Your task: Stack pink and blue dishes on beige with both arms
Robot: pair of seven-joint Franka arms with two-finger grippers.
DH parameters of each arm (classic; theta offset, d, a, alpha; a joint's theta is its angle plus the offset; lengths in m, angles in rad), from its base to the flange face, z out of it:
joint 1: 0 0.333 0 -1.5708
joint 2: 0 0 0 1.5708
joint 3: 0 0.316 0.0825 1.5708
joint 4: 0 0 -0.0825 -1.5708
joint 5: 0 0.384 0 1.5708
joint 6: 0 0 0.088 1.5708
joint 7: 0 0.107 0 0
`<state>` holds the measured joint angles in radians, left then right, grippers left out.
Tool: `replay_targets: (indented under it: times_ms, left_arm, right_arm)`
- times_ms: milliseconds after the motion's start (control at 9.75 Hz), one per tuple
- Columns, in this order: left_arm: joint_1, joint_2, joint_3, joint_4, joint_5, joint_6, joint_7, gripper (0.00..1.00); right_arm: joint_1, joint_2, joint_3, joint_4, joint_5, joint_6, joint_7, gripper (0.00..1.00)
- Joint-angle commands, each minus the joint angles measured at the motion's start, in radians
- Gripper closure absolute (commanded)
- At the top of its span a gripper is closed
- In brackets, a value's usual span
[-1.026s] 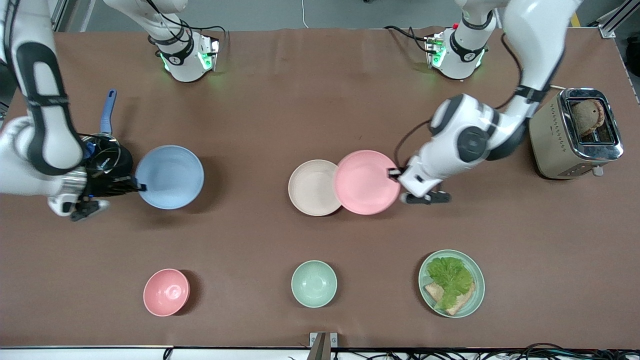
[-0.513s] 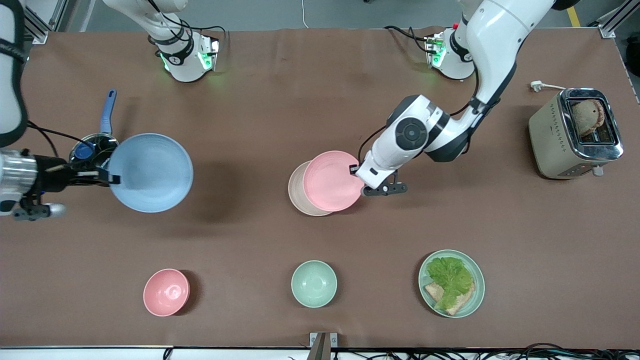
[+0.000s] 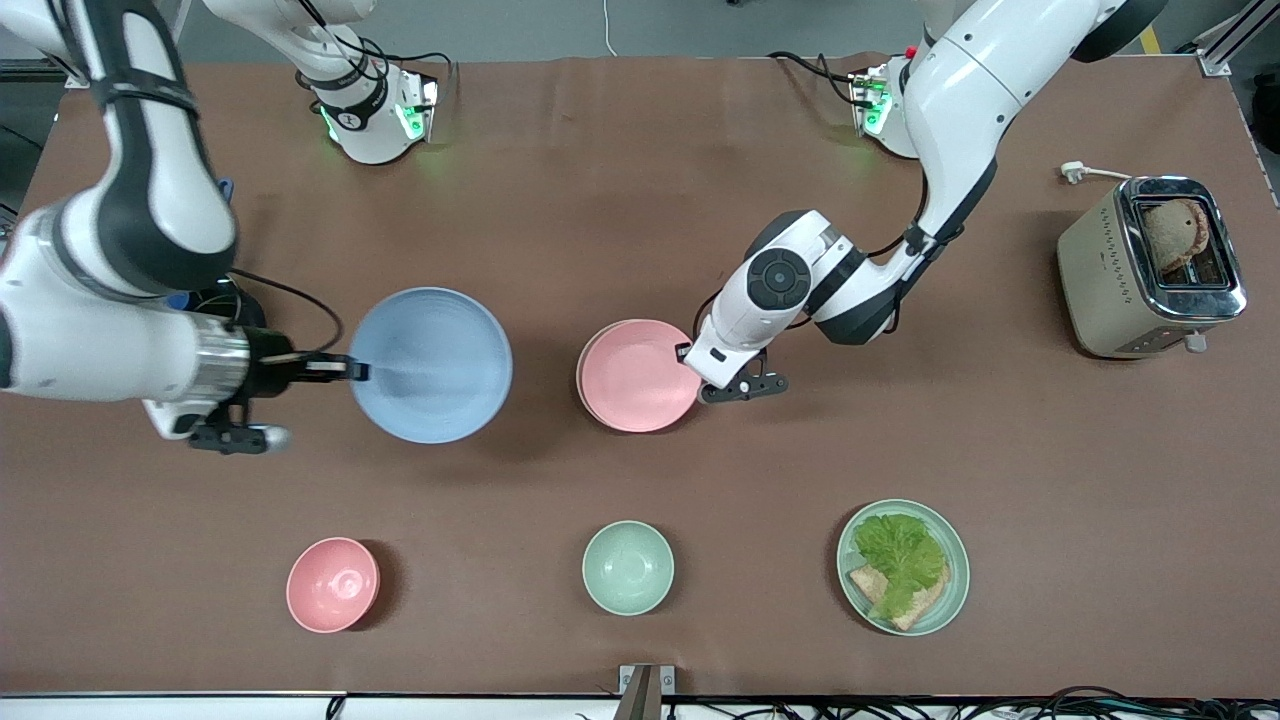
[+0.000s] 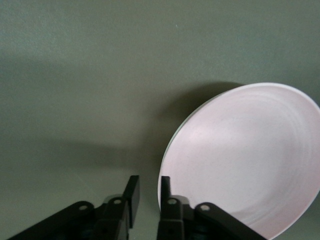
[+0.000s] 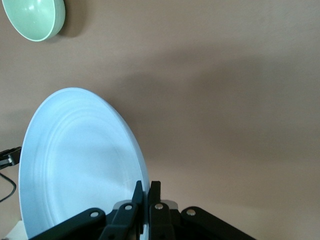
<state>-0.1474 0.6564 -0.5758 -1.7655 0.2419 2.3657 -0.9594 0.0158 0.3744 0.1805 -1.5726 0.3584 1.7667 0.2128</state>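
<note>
Roughly half done, by my reckoning. Starting at the right arm's end of the table (image 3: 640, 200), the right tool (image 3: 355, 371) is pinched tight on the nine o'clock rim of the blue plate (image 3: 432, 365) and holds it flat in the air over bare table, at about nine o'clock from the stack and not yet over it. At mid-table the pink plate (image 3: 635, 378) sits on the beige plate (image 3: 581, 375), which shows only as a thin crescent at the pink one's nine o'clock edge. The left tool (image 3: 688, 352) is at the pink plate's two o'clock rim; its wrist view shows the fingers (image 4: 132, 192) parted, the rim against one of them, so I take the plate to be let go. What's left is backing that arm off and setting the blue plate on top.
</note>
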Motion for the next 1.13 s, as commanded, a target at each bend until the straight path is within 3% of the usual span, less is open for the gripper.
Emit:
replay_targets:
  times_ms: [0,205,410,821,1026]
  left_arm:
    - [0.034,-0.071,0.01,0.024,0.034,-0.102,-0.016,0.0]
    - [0.109,-0.176,0.008,0.143,0.036,-0.317,0.005,0.0]
    - [0.198,-0.243,0.004,0.271,0.04,-0.48,0.14,0.0]
    - [0.38,-0.47,0.001,0.302,0.021,-0.681,0.449,0.0]
    - [0.442,-0.545,0.004,0.301,-0.059,-0.724,0.621,0.0]
  right_arm:
    - [-0.007,-0.02,0.094,-0.128,-0.016,0.161,0.098,0.99]
    - [-0.004,-0.015,0.195,-0.261,-0.016,0.397,0.189,0.99]
    - [0.032,-0.011,0.249,-0.341,-0.016,0.543,0.255,0.99]
    - [0.137,0.055,0.255,-0.403,-0.015,0.753,0.31,0.98]
    - [0.157,0.087,0.255,-0.44,-0.015,0.848,0.309,0.98]
